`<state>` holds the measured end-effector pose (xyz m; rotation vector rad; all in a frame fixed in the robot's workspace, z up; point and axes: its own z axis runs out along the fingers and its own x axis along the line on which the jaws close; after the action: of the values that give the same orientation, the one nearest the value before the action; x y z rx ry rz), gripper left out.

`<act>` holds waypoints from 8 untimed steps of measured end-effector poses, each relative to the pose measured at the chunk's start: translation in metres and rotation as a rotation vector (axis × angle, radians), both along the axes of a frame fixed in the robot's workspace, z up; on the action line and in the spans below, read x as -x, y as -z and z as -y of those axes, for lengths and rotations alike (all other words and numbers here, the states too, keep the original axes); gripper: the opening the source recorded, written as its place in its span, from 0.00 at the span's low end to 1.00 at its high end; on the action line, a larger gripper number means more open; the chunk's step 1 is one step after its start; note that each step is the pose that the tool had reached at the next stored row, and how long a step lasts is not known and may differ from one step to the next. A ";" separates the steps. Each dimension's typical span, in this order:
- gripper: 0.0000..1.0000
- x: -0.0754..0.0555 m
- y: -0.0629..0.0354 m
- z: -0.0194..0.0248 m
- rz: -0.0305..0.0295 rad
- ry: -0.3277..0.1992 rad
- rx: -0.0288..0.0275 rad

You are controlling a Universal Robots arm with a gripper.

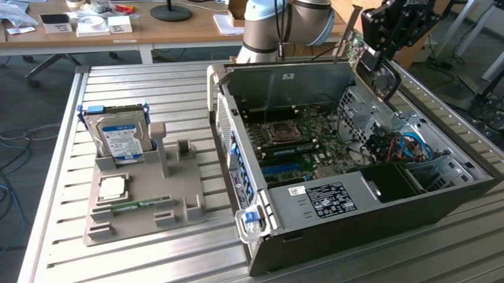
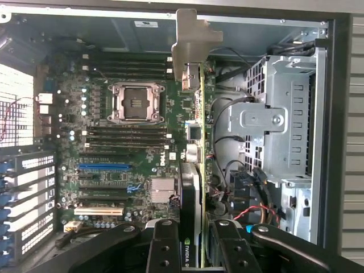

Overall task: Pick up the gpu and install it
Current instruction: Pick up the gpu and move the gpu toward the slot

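The gpu (image 2: pixel 194 108) is seen edge-on in the wrist view, a thin dark board whose pale metal bracket (image 2: pixel 190 48) points away from the camera. My gripper (image 2: pixel 196 236) is shut on its near end, with one black finger (image 2: pixel 165 244) on each side. In the exterior view the gripper (image 1: pixel 391 29) holds the gpu (image 1: pixel 378 68) high above the far right corner of the open computer case (image 1: pixel 315 227). The motherboard (image 2: pixel 136 148) lies below, with a blue slot (image 2: pixel 104 167) and black slots beside it. The card hangs clear of the board.
A grey fixture (image 1: pixel 141 221) on the slatted metal table, at the exterior view's left, holds a silver hard drive (image 1: pixel 118 138), a square chip (image 1: pixel 112 187) and a green memory stick (image 1: pixel 134 206). A metal drive cage (image 2: pixel 278 125) and loose cables (image 2: pixel 256 213) sit beside the card.
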<state>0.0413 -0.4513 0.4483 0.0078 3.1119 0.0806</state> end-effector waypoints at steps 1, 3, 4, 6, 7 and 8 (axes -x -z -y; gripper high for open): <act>0.27 -0.001 0.0000 0.0000 0.0000 0.000 0.0000; 0.27 -0.004 0.0000 0.0000 0.0000 0.000 0.0000; 0.27 -0.005 0.0000 0.0000 0.0000 0.000 0.0000; 0.27 -0.007 0.0000 0.0000 0.0000 0.000 0.0000; 0.27 -0.008 0.0000 0.0000 0.0000 0.000 0.0000; 0.27 -0.009 0.0000 0.0000 0.0000 0.000 0.0000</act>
<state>0.0503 -0.4513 0.4483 0.0078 3.1119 0.0806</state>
